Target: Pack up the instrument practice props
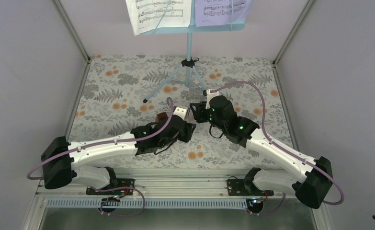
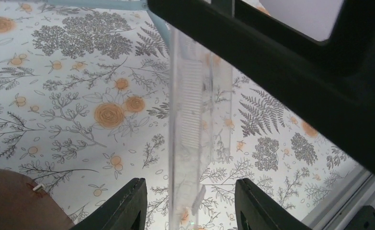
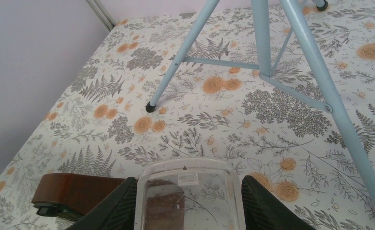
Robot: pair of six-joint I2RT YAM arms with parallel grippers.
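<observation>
The metronome step is in hand, judging by both grippers meeting mid-table. The right gripper (image 3: 190, 213) is closed on a clear cover (image 3: 190, 189), which spans its fingers edge to edge. The left gripper (image 2: 191, 211) is spread wide, with the cover standing edge-on between its fingers and touching neither. The brown metronome (image 3: 75, 191) body lies at 8 o'clock of the cover. The stand (image 1: 189, 45) with its pages (image 1: 159, 12) waits at 12 o'clock on the table (image 1: 108, 91). The next move probably calls for handing the cover over from the right gripper to the left.
</observation>
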